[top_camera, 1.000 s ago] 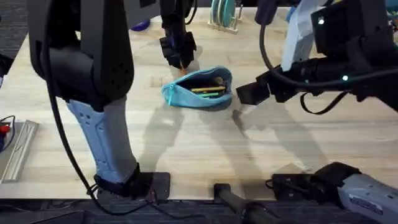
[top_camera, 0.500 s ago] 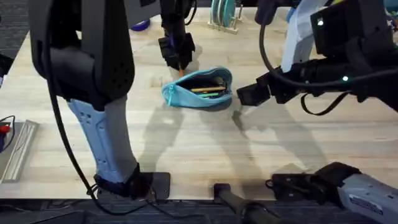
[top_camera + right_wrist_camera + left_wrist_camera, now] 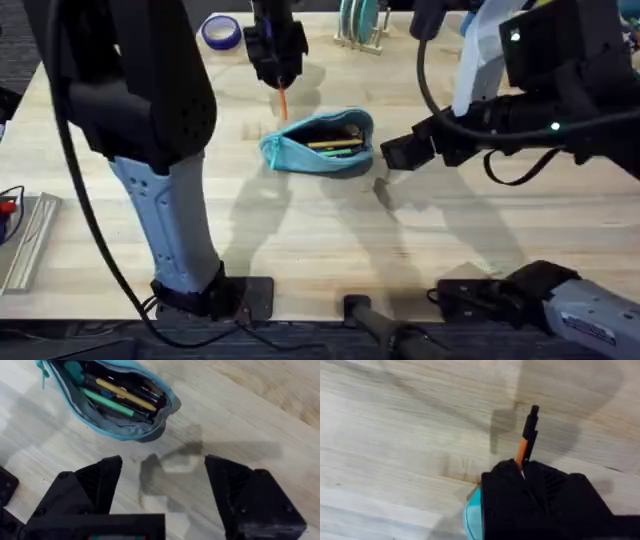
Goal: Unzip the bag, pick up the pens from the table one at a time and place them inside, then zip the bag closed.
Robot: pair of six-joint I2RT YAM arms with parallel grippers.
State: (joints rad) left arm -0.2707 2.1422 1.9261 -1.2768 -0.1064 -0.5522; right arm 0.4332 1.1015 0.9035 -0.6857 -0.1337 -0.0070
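— Where's the bag [image 3: 320, 142] right now?

— On the table [image 3: 330, 240], near the middle of the overhead view, lying unzipped with its mouth gaping. The right wrist view looks straight into it: a yellow pen [image 3: 122, 395] and a green pen [image 3: 107, 404] lie side by side inside, among some darker items I can't make out.

— And the third pen?

— The orange pen [image 3: 283, 101] is pinched in the left gripper [image 3: 277, 72], which hangs above the table at about eleven o'clock from the bag. The pen points down out of the fingers, its lower end just off the bag's far rim. In the left wrist view the orange barrel with its black clip and tip sticks out past the black fingers [image 3: 505, 490], clear of the wood, and a sliver of teal fabric shows beside them.

— What about the other arm?

— The right gripper [image 3: 395, 153] sits at three o'clock from the bag, just beside its end but not touching it. Its two fingers are spread wide apart with nothing between them, bare wood showing in the gap.

— Anything else on the table?

— A blue roll of tape [image 3: 221, 31] at the far edge, around eleven o'clock from the left gripper.
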